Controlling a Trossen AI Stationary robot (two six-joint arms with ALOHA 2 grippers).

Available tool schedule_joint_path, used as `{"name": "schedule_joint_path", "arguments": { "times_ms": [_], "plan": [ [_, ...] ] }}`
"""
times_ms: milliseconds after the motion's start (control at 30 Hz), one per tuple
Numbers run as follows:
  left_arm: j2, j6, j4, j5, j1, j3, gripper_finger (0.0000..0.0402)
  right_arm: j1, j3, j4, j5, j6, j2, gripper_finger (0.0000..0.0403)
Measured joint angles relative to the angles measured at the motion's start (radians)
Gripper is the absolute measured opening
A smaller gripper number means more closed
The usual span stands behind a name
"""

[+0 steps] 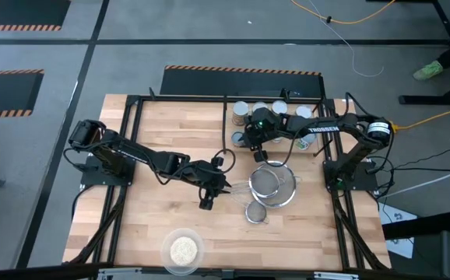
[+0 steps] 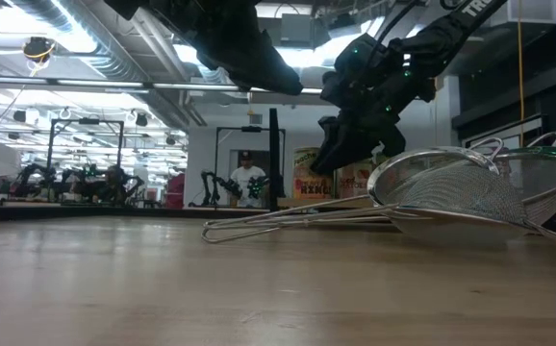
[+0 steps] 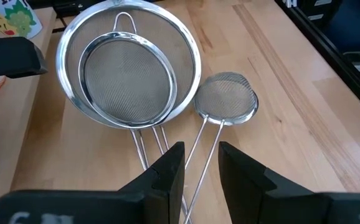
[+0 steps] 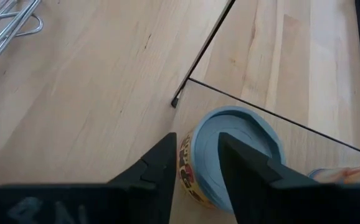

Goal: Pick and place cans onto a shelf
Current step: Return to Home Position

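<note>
At the shelf point(image 4: 279, 115) corner, right gripper point(image 4: 197, 138) hovers narrow and empty over a can point(image 4: 248, 127) stood upright there; left gripper point(image 3: 200, 149), narrow, idles by strainers point(image 3: 127, 78)

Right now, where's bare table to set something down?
Free: the stretch between the left arm and the shelf; the table corner bordered by the strainers and the dish. Crowded: the shelf, cans under the right hand; mid-table, left hand by the strainers.

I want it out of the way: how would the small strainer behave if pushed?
Probably light: the small strainer is thin mesh. Pushed at its long wire handle, it would likely pivot, not slide straight. That handle runs close to the bigger strainers, so those might shift too.
</note>
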Motion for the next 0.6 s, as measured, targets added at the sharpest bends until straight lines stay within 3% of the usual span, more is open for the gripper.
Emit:
{"name": "schedule_joint_path", "arguments": {
  "times_ms": [367, 600],
  "plan": [
    [0.000, 0.060, 0.167, -0.017, 0.017, 0.001, 0.0090, 0.063, 0.158, -0.120, 0.000, 0.003, -0.007, 0.0122],
    [-0.112, 0.100, 0.151, -0.077, 0.042, 0.002, 0.0090, 0.118, 0.403, -0.446, -0.001, 0.003, -0.041, 0.0122]
  ]
}}
